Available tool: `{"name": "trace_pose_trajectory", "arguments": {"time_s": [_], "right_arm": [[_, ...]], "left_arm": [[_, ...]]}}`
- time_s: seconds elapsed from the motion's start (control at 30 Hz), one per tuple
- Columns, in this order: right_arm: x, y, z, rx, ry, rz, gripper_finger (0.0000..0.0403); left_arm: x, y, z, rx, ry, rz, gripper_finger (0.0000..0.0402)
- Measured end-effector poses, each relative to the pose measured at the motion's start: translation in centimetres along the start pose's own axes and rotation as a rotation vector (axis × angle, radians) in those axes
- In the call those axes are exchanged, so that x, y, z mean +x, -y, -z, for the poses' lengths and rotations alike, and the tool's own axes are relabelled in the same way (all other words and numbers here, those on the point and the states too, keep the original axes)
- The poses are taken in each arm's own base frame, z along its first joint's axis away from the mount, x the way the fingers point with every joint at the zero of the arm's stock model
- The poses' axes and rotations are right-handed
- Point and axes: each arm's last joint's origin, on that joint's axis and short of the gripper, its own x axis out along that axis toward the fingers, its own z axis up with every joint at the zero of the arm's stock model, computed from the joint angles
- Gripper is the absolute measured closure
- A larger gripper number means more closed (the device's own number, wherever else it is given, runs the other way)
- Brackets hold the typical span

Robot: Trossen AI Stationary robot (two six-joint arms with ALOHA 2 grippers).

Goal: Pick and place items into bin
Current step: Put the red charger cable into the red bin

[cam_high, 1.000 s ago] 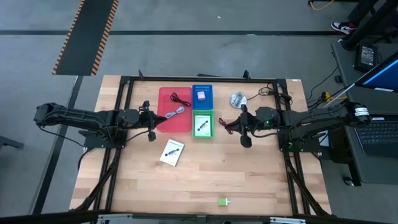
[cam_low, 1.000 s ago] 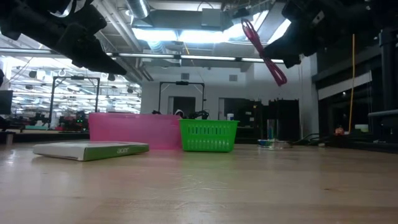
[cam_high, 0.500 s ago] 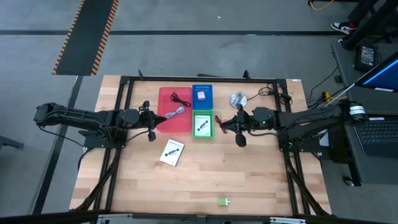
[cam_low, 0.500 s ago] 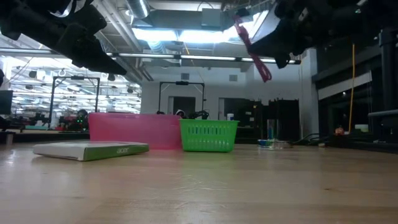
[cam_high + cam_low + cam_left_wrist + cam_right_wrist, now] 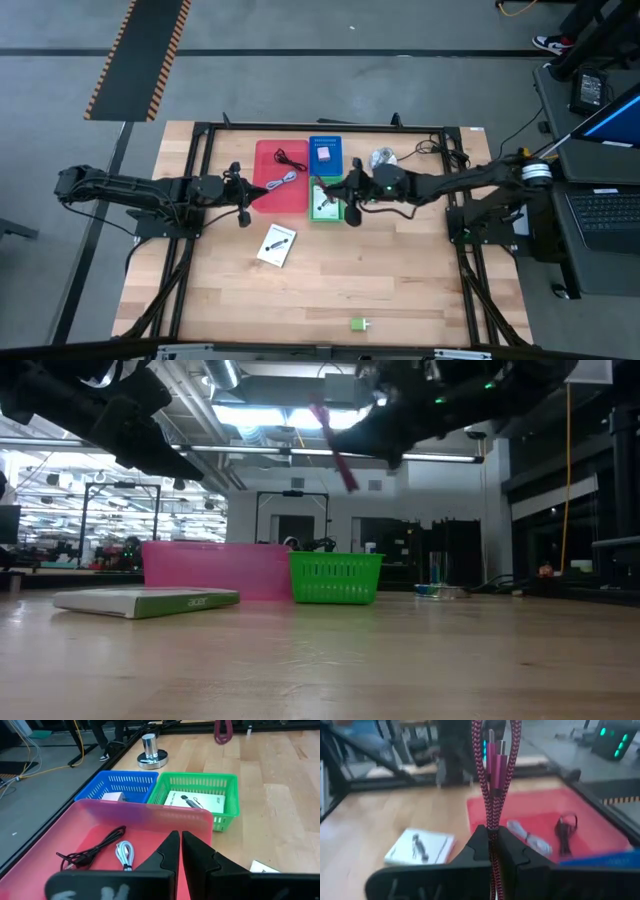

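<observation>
My right gripper (image 5: 346, 197) reaches in from the right and is shut on a dark red braided cable (image 5: 336, 448) high over the green bin (image 5: 326, 200). A white card (image 5: 196, 801) lies in that bin. My left gripper (image 5: 179, 851) is shut and empty, above the left edge of the red bin (image 5: 280, 172). A black cable (image 5: 89, 853) and a grey cable (image 5: 124, 854) lie in the red bin. Another white card (image 5: 277, 244) lies flat on the table, and a small green block (image 5: 358, 324) sits near the front edge. My right gripper pinches the folded dark red cable between its two fingers, several strands together (image 5: 493, 831). The fingers come from the table's right. The looped end with its plugs (image 5: 495, 755) sticks out past the fingertips. The cable slants down below the gripper (image 5: 340, 460), clear of the bins.
A blue bin (image 5: 325, 153) with a small white thing in it stands behind the green one. A round silver disc (image 5: 383, 157) stands to the right of it. The black frame rails (image 5: 200, 140) run around the table. Bare wood lies toward the near side.
My right gripper has moved toward the table's left edge with the dark red cable, from right of the green bin to above it. The cable has stayed clear of the table, swinging with it. My left gripper has kept still.
</observation>
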Motion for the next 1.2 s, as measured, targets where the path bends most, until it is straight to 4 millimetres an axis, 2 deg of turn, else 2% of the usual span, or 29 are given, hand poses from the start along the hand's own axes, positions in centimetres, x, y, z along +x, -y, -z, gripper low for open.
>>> {"name": "trace_pose_trajectory", "arguments": {"time_s": [0.17,0.43,0.57,0.83,0.97,1.07,1.2], "right_arm": [[2.7,0.5,0.1,-0.020,0.022,0.015,0.0403],[7.2,0.3,-1.4,-0.099,0.014,-0.035,0.0403],[9.3,0.8,-1.9,-0.096,-0.010,-0.020,0.0403],[13.0,1.7,-3.1,-0.089,-0.198,-0.049,0.0403],[14.0,1.8,-4.1,-0.135,-0.270,-0.035,0.0403],[14.0,1.9,-5.2,-0.142,-0.297,-0.015,0.0403],[13.8,2.1,-5.5,-0.141,-0.349,0.002,0.0403]], "left_arm": [[0.0,0.1,0.0,-0.002,-0.001,0.020,0.0386],[0.0,0.2,0.1,0.010,-0.013,0.063,0.0386],[0.0,0.2,0.3,0.027,-0.030,0.065,0.0386],[0.0,0.2,0.3,0.027,-0.033,0.079,0.0387],[0.0,0.3,0.3,0.026,-0.032,0.103,0.0386],[0.0,0.3,0.3,0.026,-0.032,0.118,0.0386],[0.0,0.3,0.3,0.026,-0.032,0.121,0.0387]]}}
